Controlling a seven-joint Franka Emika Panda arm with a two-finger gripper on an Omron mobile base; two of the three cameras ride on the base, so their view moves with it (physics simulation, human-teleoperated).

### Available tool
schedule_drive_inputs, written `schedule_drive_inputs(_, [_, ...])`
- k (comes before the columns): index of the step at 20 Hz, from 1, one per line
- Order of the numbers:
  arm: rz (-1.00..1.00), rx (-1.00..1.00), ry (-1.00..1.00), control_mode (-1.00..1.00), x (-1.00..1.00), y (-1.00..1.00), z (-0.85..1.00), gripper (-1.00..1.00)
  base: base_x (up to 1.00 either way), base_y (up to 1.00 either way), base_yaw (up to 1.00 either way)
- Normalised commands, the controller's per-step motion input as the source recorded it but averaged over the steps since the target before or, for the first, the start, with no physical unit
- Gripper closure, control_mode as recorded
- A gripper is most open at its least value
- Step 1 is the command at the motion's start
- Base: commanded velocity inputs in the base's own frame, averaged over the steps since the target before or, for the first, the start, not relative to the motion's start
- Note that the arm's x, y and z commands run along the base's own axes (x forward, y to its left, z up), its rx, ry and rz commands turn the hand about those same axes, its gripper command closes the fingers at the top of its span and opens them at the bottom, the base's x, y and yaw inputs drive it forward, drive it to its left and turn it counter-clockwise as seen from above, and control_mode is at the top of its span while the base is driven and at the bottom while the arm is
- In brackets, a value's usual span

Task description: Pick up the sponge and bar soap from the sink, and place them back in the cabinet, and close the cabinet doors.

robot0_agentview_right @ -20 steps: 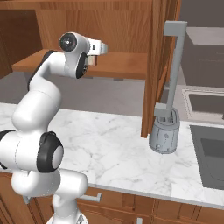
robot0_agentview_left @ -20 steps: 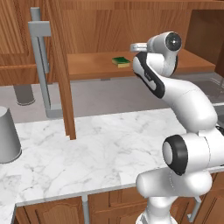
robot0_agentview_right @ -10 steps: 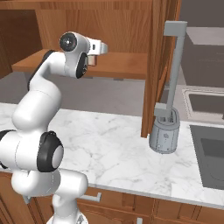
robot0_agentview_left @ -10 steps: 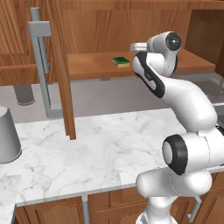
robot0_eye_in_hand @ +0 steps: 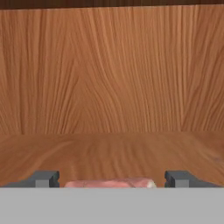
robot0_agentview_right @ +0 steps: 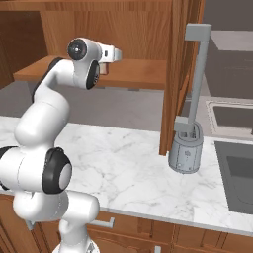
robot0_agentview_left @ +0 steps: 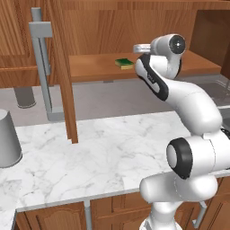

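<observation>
My gripper reaches into the open cabinet just above its wooden shelf. Its fingers stand wide apart, open. The bar soap, a pinkish block, lies low between them with a gap on each side. The green and yellow sponge rests on the shelf just left of the hand. In the right base view the hand points at the cabinet's back wall. One cabinet door stands open with its grey bar handle. The sink lies at the right.
The other open door with its handle stands right of the arm. A grey cylinder sits on the marble counter below it. Another grey cylinder stands at the counter's left end.
The jaws have opened from shut on the bar soap, and the soap is let go. The arm has held its place.
</observation>
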Motion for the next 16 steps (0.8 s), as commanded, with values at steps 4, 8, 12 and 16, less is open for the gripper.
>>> schedule_drive_inputs(4, [0.0,0.0,-0.07,-1.0,0.08,0.0,-0.08,-1.0,0.0,0.0,0.0])
schedule_drive_inputs(8, [0.0,0.0,-0.05,-1.0,0.0,0.0,0.0,-1.0,0.0,0.0,0.0])
schedule_drive_inputs(12, [0.0,0.0,-0.06,-1.0,0.0,0.0,0.0,-1.0,0.0,0.0,0.0])
schedule_drive_inputs(16, [0.0,0.0,-0.11,-1.0,0.0,0.0,0.0,-1.0,0.0,0.0,0.0])
